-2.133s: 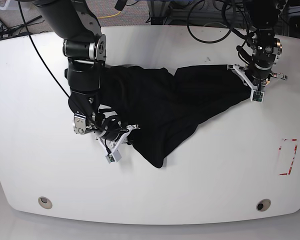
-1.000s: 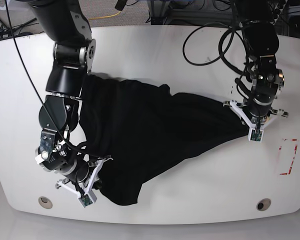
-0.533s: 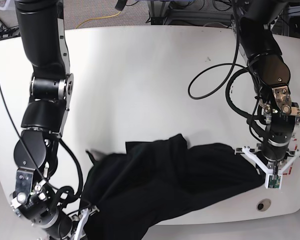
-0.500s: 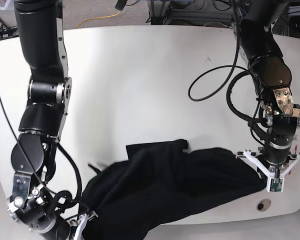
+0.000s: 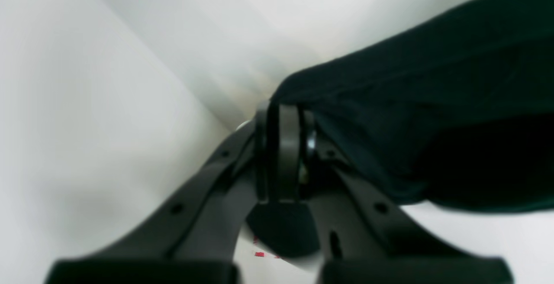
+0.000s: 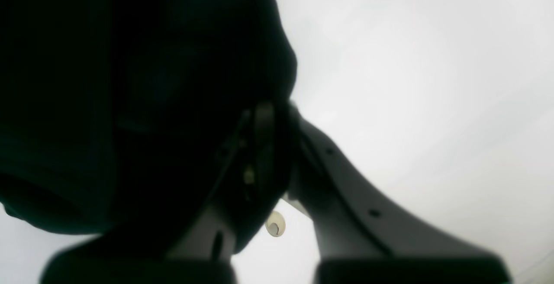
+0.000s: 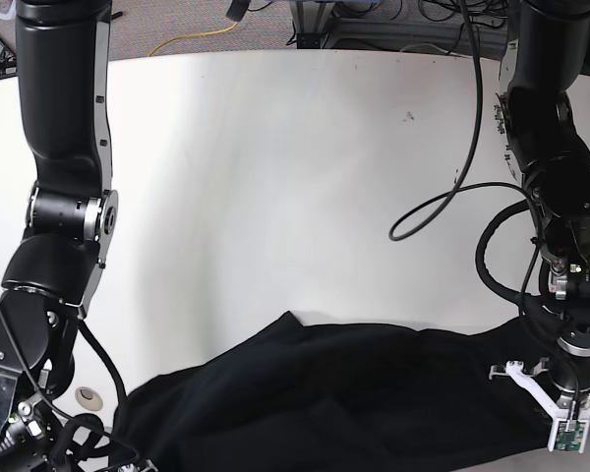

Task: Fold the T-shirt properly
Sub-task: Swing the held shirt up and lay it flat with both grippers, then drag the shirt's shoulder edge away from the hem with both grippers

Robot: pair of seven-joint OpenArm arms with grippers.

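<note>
Black cloth T-shirt (image 7: 324, 393) stretches in the air above white table (image 7: 275, 177), pinched by left gripper (image 5: 285, 119) and right gripper (image 6: 264, 119).

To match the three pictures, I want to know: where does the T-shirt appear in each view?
Base: the T-shirt hangs across the bottom, between both arms.
Left wrist: upper right, its edge pinched in the fingers.
Right wrist: fills the left, dark, around the fingers.
Shared landmark: the white table.

Bright, even overhead light across the worktop (image 7: 275, 147); soft shadows, both wrist views blurred, dark cloth underexposed.
</note>
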